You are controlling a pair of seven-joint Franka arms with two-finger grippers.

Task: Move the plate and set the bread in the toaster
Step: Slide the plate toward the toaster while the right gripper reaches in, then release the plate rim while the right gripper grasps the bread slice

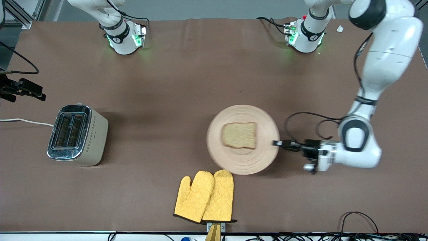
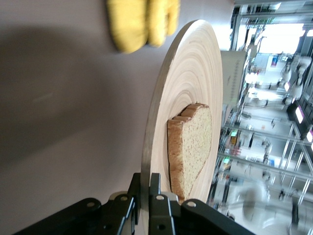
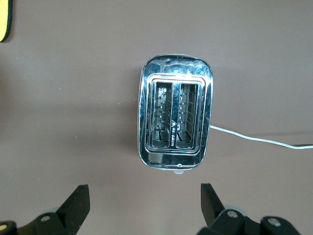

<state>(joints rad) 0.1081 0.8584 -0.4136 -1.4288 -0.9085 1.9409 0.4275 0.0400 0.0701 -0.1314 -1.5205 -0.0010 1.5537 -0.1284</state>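
The round light-wood plate [image 1: 260, 157] is held up over mid-table with the brown bread slice [image 1: 240, 135] on it. My left gripper [image 1: 277, 143] is shut on the plate's rim at the side toward the left arm's end of the table. The left wrist view shows its fingers [image 2: 155, 193] pinching the rim of the plate [image 2: 190, 88], with the bread [image 2: 193, 147] just past them. The cream toaster [image 1: 95, 135] stands toward the right arm's end, its slots empty. My right gripper [image 1: 39, 94] is open and empty above the table beside the toaster [image 3: 176, 117]; its midpoint shows in the right wrist view [image 3: 145, 200].
A pair of yellow oven mitts [image 1: 204, 197] lies nearer to the front camera than the plate; they also show in the left wrist view [image 2: 142, 22]. The toaster's white cord [image 1: 26, 121] runs off the table's end. Bare brown table lies between plate and toaster.
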